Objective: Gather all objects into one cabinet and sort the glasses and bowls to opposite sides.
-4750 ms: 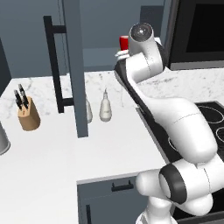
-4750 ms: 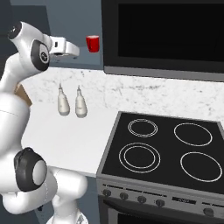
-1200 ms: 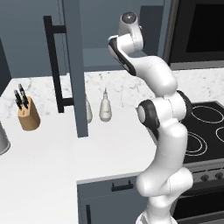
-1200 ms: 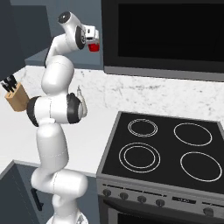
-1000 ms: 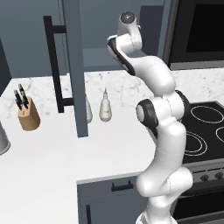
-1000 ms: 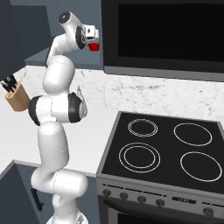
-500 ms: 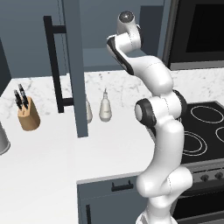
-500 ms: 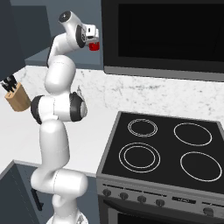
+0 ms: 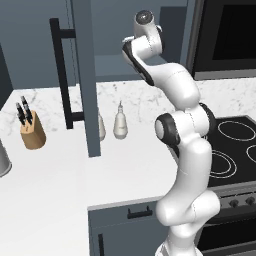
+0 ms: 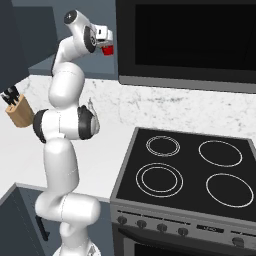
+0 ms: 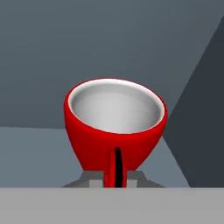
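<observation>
Red cup clamped in the raised pincer at the cabinet

Red cup [image 11: 114, 127] sits right in front of our hand camera, its white inside turned toward us and its rim tilted, with the slate-blue cabinet [image 11: 109, 52] surfaces behind it. From the right base view we see the same red cup [image 10: 107, 50] as a small patch at the end of the hand, just left of the dark microwave [image 10: 190, 40] that hangs over the stove [image 10: 192, 172].

We see the arm standing tall from its base, the lower links rising nearly straight, the elbow bent at about tabletop height, and the upper links reaching up and forward to the wall cabinet. In the left base view the wrist is at the top of the picture, beside the open cabinet door [image 9: 82, 75] with its black handle, and the hand itself is turned away behind the arm.

The pincer [image 11: 115, 175] has its fingers drawn together on the handle of the cup: the handle's dark opening shows against the red. The cup is held in the air at the cabinet's level; whether it touches the shelf we cannot tell.

On the white marble tabletop [image 9: 55, 175] stand a knife block [image 9: 31, 132] and two pale shaker bottles [image 9: 120, 125], well below the hand
</observation>
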Controlling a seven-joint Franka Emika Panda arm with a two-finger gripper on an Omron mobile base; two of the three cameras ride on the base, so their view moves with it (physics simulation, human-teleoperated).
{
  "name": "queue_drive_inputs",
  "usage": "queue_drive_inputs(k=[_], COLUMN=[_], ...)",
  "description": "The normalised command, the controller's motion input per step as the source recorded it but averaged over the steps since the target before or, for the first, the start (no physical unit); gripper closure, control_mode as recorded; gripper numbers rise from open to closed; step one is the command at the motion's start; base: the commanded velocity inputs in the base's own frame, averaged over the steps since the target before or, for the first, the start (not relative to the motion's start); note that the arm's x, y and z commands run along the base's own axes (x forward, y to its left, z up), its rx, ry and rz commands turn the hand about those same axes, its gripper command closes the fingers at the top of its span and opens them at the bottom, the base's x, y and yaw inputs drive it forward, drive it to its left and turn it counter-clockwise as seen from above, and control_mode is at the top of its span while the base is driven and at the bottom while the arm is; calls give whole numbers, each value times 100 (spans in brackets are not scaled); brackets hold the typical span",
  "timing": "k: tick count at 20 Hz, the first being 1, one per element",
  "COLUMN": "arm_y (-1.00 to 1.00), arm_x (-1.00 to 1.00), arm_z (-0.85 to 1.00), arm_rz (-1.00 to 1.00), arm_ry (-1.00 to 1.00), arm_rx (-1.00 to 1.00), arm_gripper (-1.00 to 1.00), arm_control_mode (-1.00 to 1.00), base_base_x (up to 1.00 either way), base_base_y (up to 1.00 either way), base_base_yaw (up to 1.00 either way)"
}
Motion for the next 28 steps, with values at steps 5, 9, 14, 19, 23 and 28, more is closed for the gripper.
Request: queue_drive_inputs(k=[5,9,14,19,23,28], arm_y=[4,-11,-15,-19,-18,-10], arm_x=[-43,-94,-86,-84,-99,-74], arm_z=[-4,-81,38,90,96,45], arm_rz=[-5,2,-1,0,3,1], arm_ry=[-40,-41,-17,-2,-6,-2], arm_rx=[0,0,17,25,23,14], arm_gripper=[100,100,100,100,100,100], arm_control_mode=[-100,-100,-100,-100,-100,-100], base_base_x=[0,0,0,0,0,0], base_base_y=[0,0,0,0,0,0], base_base_yaw=[0,0,0,0,0,0])
